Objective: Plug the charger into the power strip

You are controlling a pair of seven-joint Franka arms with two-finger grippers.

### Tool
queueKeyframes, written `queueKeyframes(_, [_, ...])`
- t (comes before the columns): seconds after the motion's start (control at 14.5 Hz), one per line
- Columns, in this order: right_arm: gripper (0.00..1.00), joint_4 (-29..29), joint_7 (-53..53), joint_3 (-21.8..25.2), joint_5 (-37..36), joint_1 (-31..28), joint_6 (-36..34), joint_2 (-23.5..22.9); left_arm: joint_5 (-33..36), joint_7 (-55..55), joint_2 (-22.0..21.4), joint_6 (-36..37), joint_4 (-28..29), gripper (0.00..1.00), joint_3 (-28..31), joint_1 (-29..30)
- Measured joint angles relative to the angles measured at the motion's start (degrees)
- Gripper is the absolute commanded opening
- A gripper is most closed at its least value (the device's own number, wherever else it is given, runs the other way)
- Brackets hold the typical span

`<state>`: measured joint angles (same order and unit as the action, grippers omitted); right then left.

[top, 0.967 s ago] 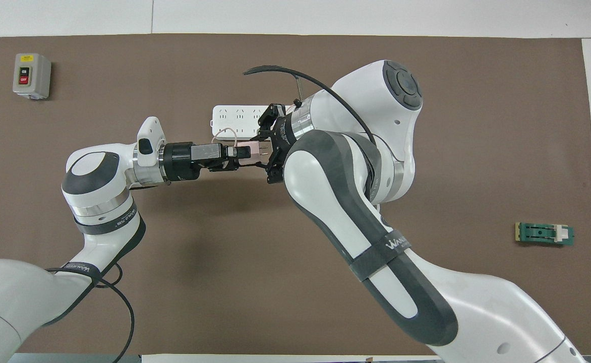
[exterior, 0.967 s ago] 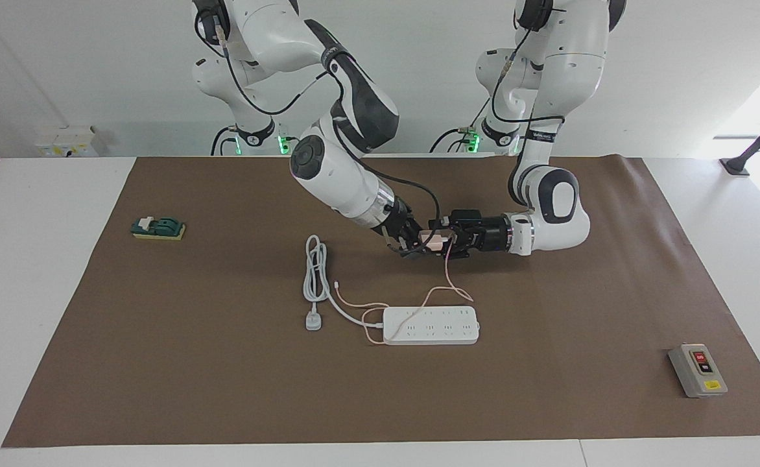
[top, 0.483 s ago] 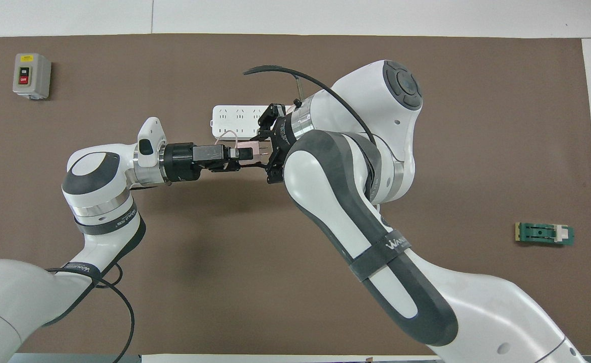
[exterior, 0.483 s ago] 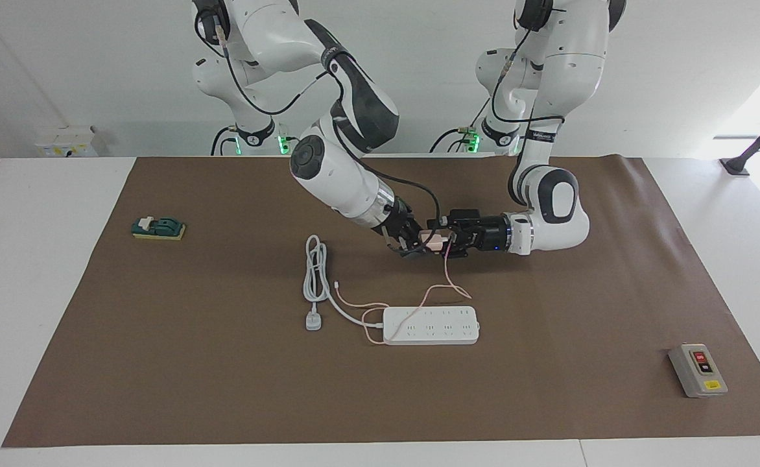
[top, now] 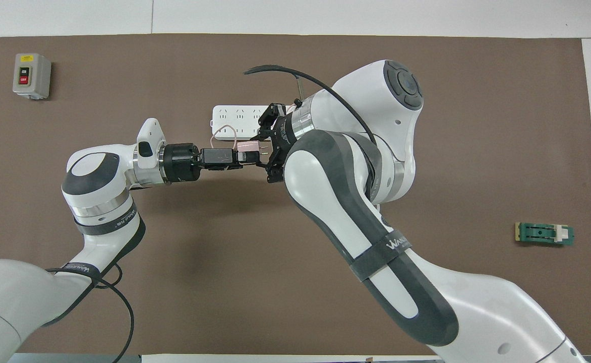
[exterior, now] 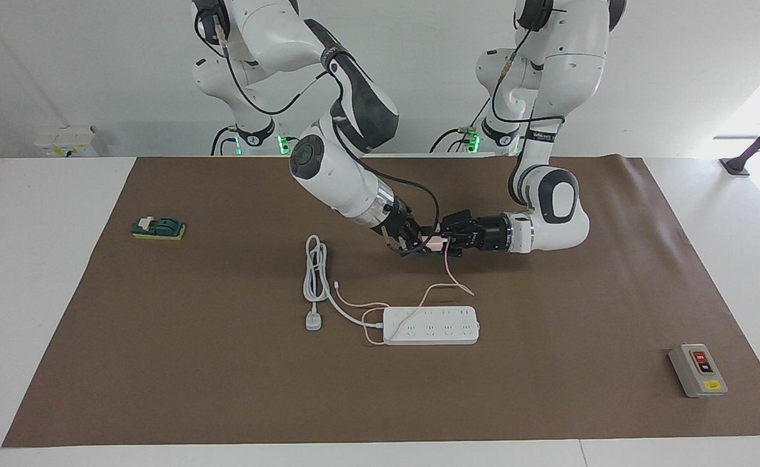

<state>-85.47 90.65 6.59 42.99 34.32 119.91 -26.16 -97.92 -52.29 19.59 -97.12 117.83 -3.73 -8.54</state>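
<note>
Charger [exterior: 436,243]: a small pale-pink block is seen held up in the air between the two grippers, above the brown mat [exterior: 224,389]. Its metal prongs are seen in the overhead view pointing toward the right gripper [exterior: 411,245]. That gripper is clamped on the prong end of the block. The left gripper [exterior: 446,242] is closed on the other end, its arm lying nearly level over the mat. A thin pink cable [exterior: 448,275] is seen hanging down from the block just below the left gripper; it is looped across the mat and runs past the end of the power strip [exterior: 430,325].

The power strip, a long flat white bar with rows of small outlet holes, is laid flat on the mat below the two grippers and well apart from them. A thick white cord [exterior: 316,275] is coiled beside it, ending in a white plug [exterior: 313,321].

A grey switch box [exterior: 697,370] with red and black buttons is set toward the left arm's end of the table. A small green block [exterior: 157,227] is set toward the right arm's end.
</note>
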Motion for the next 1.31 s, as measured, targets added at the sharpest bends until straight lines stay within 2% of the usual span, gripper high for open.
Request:
queueKeyframes(0.14, [0.0, 0.0, 0.0, -0.01, 0.0, 0.0, 0.03, 0.0, 0.0, -0.27, 0.0, 0.0, 0.0, 0.0, 0.01, 0.01])
queueKeyframes(0.21, [0.63, 0.0, 0.0, -0.01, 0.0, 0.0, 0.04, 0.0, 0.0, -0.35, 0.0, 0.0, 0.0, 0.0, 0.01, 0.01])
queueKeyframes(0.28, [1.0, 0.01, 0.0, -0.01, 0.0, 0.0, 0.05, 0.0, 0.01, -0.45, -0.01, 0.0, 0.0, 0.0, 0.02, 0.02])
queueKeyframes(0.76, [1.0, 0.0, 0.0, 0.05, 0.02, -0.09, 0.06, 0.08, 0.33, -1.11, -1.2, -0.03, -0.34, 0.0, 0.51, 0.88])
queueKeyframes(1.1, [1.0, 0.0, 0.01, 0.91, 0.02, -1.27, -0.14, 0.76, 7.99, 3.37, -3.61, -0.04, -2.17, 0.0, 0.77, 4.31])
queueKeyframes(1.31, [1.0, 0.02, -0.23, 1.13, 0.01, -5.75, -3.2, 1.97, 14.49, 10.9, -6.06, -0.04, -4.86, 0.0, 0.82, 6.06])
